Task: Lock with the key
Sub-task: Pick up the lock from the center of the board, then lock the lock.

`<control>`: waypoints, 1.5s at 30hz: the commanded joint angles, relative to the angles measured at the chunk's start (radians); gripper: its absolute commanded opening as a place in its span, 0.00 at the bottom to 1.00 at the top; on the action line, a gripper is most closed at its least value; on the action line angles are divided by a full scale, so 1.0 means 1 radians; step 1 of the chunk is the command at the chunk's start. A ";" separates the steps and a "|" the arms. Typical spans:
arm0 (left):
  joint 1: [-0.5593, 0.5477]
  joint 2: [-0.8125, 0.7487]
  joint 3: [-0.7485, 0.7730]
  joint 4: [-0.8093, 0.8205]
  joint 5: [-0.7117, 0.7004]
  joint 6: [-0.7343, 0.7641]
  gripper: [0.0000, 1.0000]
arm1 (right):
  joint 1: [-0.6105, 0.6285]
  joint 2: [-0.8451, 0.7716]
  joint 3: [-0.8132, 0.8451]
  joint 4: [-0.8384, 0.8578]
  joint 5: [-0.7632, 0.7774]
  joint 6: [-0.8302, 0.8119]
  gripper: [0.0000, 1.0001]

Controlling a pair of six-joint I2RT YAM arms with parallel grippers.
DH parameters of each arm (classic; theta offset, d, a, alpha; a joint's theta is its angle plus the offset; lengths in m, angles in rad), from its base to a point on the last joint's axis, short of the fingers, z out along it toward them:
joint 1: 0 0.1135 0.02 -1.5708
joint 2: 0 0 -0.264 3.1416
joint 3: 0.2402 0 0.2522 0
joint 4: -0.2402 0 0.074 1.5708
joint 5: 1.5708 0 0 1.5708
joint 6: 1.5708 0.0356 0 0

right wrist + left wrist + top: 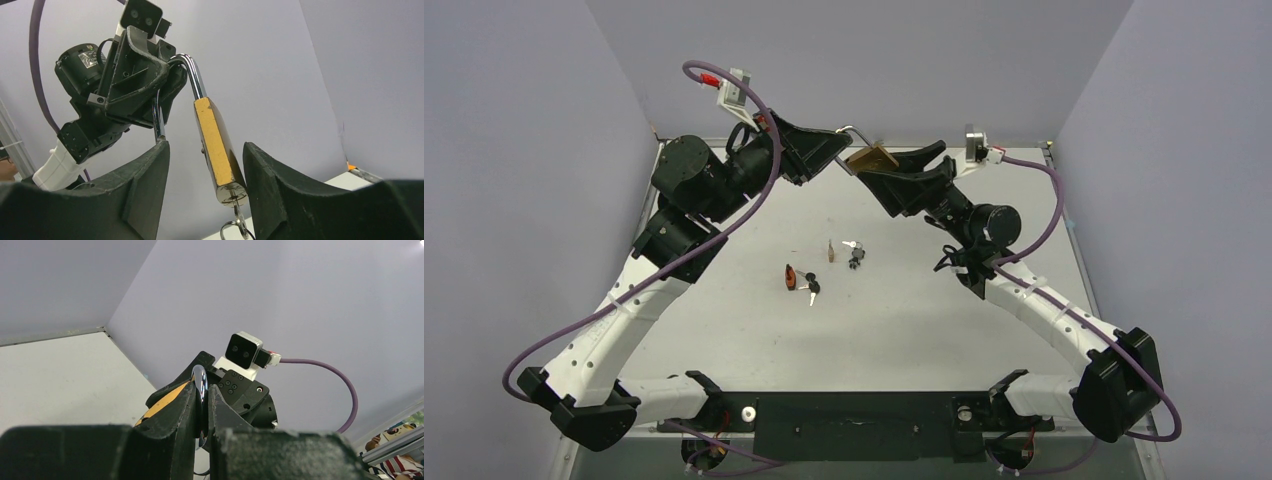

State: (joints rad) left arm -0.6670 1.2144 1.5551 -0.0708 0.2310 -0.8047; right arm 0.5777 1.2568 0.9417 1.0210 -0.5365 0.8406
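I see left gripper (201,390) clamped on padlock (213,142) shackle (192,70); right gripper (206,147) jaws parted around its body (key (238,216) seated beneath). Shackle unlatched; locking pending.

Pale table (904,330) carries near keys (810,288), far keys (855,253), orange-red object (790,277), perhaps a brown chip (830,251).

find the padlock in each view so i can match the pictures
top external: the lock is top centre, raised above the table, its shackle in the left claw.
left wrist: lower centre, only the silver shackle and a brass sliver show, pinched between this claw's fingers.
right wrist: brass body at centre, between the right claw's open fingers.
shared landmark: the shackle clamped in the left claw.
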 commanded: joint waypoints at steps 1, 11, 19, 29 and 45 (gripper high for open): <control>-0.004 -0.051 0.059 0.174 -0.032 -0.020 0.00 | 0.008 0.011 0.012 0.128 0.019 0.038 0.50; -0.004 -0.042 0.056 0.178 -0.026 -0.024 0.00 | 0.031 0.042 0.021 0.146 0.030 0.059 0.45; -0.004 -0.047 0.039 0.175 -0.025 -0.021 0.00 | 0.018 0.020 0.007 0.152 0.053 0.067 0.35; -0.004 -0.079 -0.018 0.081 0.041 0.099 0.05 | -0.004 -0.108 0.042 -0.086 -0.035 0.020 0.00; -0.002 -0.167 -0.072 -0.196 0.307 0.415 0.45 | -0.024 -0.363 0.028 -0.609 -0.226 -0.146 0.00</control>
State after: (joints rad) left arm -0.6678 1.0706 1.4685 -0.1787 0.4500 -0.5041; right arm 0.5613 0.9592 0.9405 0.4118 -0.6968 0.7265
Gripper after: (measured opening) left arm 0.435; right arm 0.187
